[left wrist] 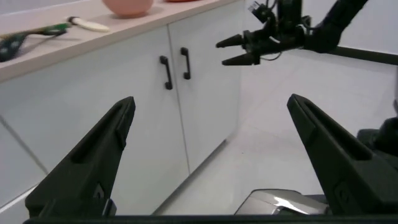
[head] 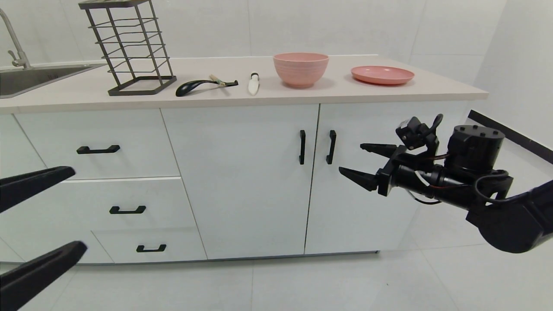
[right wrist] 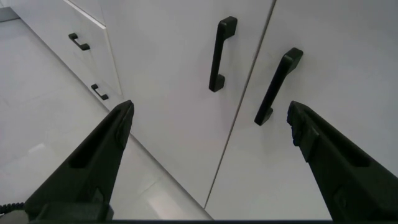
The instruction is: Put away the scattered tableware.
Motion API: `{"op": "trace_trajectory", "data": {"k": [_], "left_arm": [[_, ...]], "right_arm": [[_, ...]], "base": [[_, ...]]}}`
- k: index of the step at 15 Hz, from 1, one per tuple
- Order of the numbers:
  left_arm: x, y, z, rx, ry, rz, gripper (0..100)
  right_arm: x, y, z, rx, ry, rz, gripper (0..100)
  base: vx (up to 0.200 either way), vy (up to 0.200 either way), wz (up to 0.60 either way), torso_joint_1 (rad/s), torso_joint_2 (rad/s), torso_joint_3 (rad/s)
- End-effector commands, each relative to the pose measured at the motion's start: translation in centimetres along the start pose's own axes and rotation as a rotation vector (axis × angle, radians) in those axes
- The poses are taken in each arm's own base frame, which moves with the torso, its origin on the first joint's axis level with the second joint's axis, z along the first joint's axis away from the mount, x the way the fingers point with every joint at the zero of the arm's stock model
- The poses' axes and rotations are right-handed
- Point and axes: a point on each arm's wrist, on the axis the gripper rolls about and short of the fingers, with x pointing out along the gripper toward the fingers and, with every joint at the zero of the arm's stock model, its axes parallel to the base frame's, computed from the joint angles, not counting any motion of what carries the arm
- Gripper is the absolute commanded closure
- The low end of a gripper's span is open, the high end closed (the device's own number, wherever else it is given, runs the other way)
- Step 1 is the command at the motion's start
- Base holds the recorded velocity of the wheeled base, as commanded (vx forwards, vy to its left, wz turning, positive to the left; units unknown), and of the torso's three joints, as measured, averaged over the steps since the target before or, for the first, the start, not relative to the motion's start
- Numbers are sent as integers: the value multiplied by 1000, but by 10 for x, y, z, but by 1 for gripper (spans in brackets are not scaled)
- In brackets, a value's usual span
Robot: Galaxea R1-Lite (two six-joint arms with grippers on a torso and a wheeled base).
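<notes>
Tableware is laid in a loose row on the counter [head: 345,93]: from left to right a black spoon [head: 203,86], a white utensil [head: 253,83], a pink bowl [head: 300,69] and a pink plate [head: 382,74], each apart from the next. A wire rack [head: 131,47] stands upright just left of the spoon, and a sink [head: 30,77] is set into the far left end.

Both grippers are held low, in front of the cabinet, so every piece lies above and beyond them. The right gripper [head: 352,159] is level with the door handles [head: 331,147], below the bowl and plate, and is judged the nearer arm for those two. The left gripper [head: 78,209] is placed before the drawers [head: 98,149], below the rack and spoon. The jaws of both are spread wide, and nothing is held in either.

The spoon's long axis runs left to right along the counter, with its bowl end at the left. The white utensil is turned near to far.

The counter is flat and pale over white cabinet fronts, and white tiled walls and a pale floor are seen around it.
</notes>
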Motion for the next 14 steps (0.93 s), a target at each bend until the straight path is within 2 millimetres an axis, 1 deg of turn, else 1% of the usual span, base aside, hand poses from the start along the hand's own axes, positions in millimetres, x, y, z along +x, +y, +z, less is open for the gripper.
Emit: {"op": "trace_trajectory", "data": {"k": [1, 2, 4, 5, 6, 7, 9, 10, 12, 14], "left_arm": [[50, 16, -7, -58, 71, -128, 0], [60, 19, -7, -62, 75, -148, 0], [92, 23, -16, -77, 96, -209, 0], [98, 23, -20, -82, 104, -218, 0], [111, 23, -28, -90, 125, -244, 0], [116, 22, -32, -83, 134, -256, 0], [139, 28, -49, 8, 164, -277, 0], [150, 29, -53, 50, 163, -289, 0], [170, 26, -57, 74, 147, -324, 0], [180, 20, -61, 77, 145, -333, 0]], "right_arm": [[7, -4, -5, 5, 6, 1, 0], [9, -5, -7, 6, 10, 1, 0], [13, -7, -10, 9, 15, 2, 0], [15, -8, -10, 7, 12, 2, 0], [19, -11, -10, 5, 6, 1, 0], [22, -12, -10, 3, 3, 2, 0], [34, -18, -13, -2, -4, 1, 0], [39, -20, -18, 2, 2, 2, 0], [48, -25, -27, 9, 14, 4, 0], [56, -29, -30, 7, 10, 3, 0]], "base": [[0, 0, 0, 0, 0, 0], [0, 0, 0, 0, 0, 0], [0, 0, 0, 0, 0, 0], [0, 0, 0, 0, 0, 0], [0, 0, 0, 0, 0, 0], [0, 0, 0, 0, 0, 0], [0, 0, 0, 0, 0, 0], [0, 0, 0, 0, 0, 0], [0, 0, 0, 0, 0, 0], [0, 0, 0, 0, 0, 0]]}}
